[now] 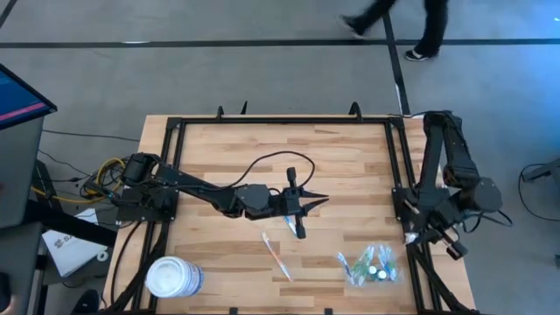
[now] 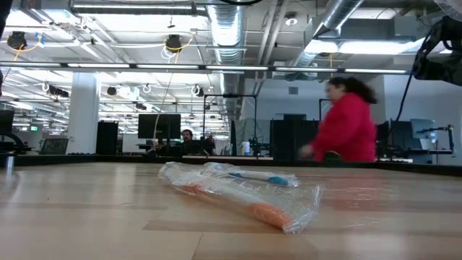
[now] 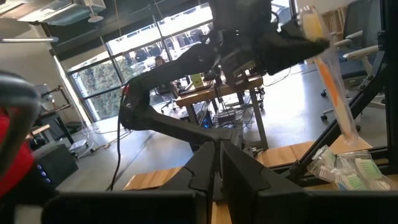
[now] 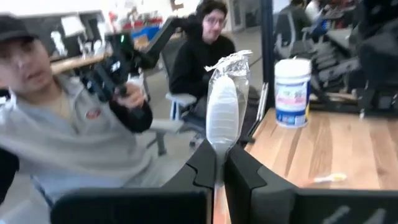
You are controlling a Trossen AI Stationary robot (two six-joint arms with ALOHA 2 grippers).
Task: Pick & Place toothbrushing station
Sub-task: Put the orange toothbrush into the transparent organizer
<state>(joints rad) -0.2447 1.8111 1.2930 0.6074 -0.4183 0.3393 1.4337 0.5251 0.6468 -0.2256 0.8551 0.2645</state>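
Glossy crinkled plastic wrapper [image 2: 238, 193], matt wooden table [image 2: 86, 217]

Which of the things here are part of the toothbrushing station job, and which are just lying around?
Job: wrapped toothbrush, gripped in the right gripper at the table's right edge; wrapped toothbrushes and pile of clear packets on the table.
Lying about: white tub. Left gripper waits mid-table.

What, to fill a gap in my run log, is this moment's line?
left gripper: shut, mid-table | right gripper: shut on clear pack, table's right side
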